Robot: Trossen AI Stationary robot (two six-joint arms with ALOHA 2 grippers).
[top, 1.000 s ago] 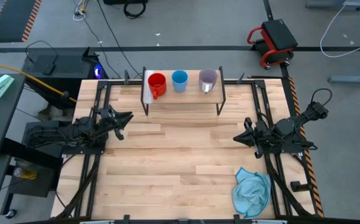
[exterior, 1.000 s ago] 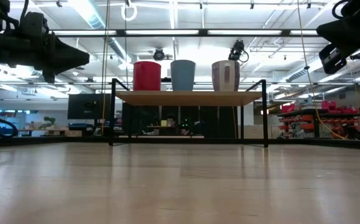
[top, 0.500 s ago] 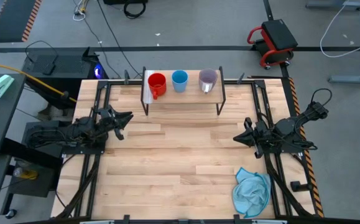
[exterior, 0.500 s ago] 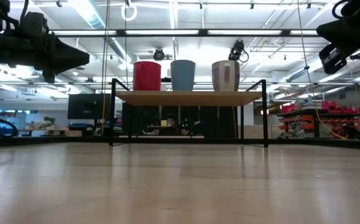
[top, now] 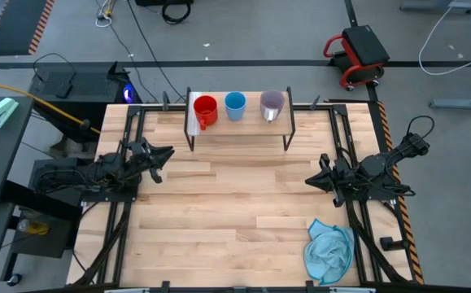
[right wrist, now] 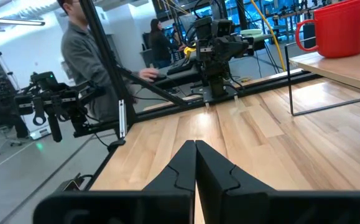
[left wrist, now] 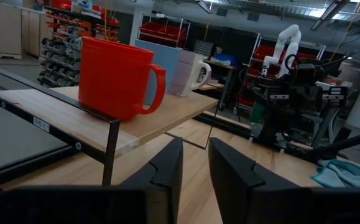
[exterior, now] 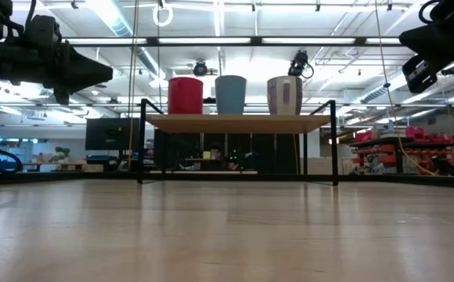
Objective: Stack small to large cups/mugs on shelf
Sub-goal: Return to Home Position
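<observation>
Three cups stand upright in a row on the shelf at the table's far edge: red mug at the left end, light blue cup in the middle, purple-grey mug to the right. The low view shows the red mug, blue cup and purple-grey mug on their bases. My left gripper hovers near the table's left side, slightly open, empty. My right gripper hovers near the right side, shut, empty. In the left wrist view the red mug is nearest.
A crumpled light blue cloth lies at the table's near right corner. Bare wooden tabletop spreads between the two arms and the shelf. People stand beyond the table's left side in the right wrist view.
</observation>
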